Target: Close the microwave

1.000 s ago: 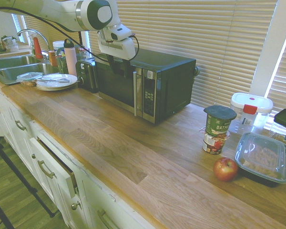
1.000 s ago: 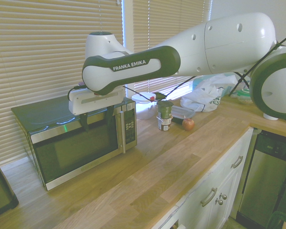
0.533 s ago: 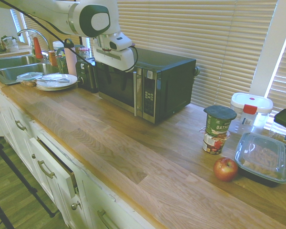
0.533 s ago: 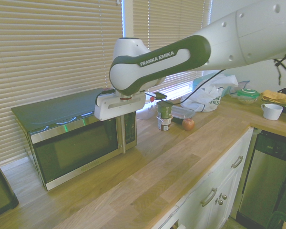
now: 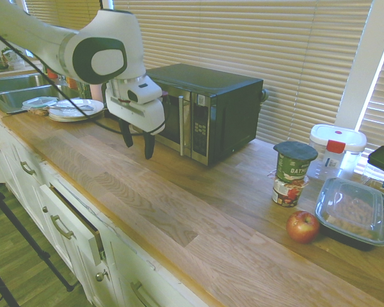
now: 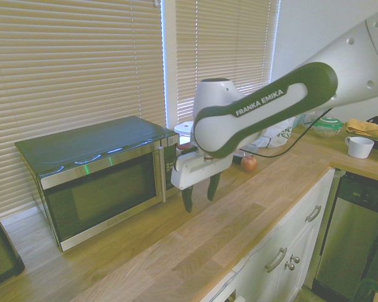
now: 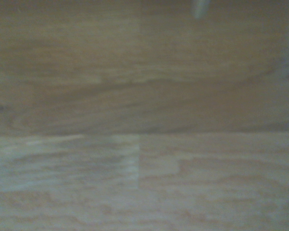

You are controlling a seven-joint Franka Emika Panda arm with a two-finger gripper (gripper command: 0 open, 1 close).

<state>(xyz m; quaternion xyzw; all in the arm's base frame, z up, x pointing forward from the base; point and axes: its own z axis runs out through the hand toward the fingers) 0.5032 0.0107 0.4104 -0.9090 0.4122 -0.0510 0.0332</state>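
The long butcher-block wooden surface (image 6: 138, 264) carries everything here, and toward its back, by the blinds, sits the big black box-shaped microwave (image 6: 94, 182) with silver trim. Its dark glass door (image 6: 104, 192) looks flush with the body all along the front, so I judge the closing itself done. The upright silver bar handle (image 6: 162, 174) stands near the door's edge, beside the button panel (image 5: 200, 128). Smaller than these, the white two-finger claw with dark fingers (image 5: 137, 142) hangs over the wood in front of the microwave, apart from the handle; its fingers are spread with a gap between them and nothing in them. The step in hand, as I read it, is clearing away after the push. The next move calls for backing off without brushing the handle, or, if the latch has not caught, one short firm press near the handle side; the latch itself can't be seen.
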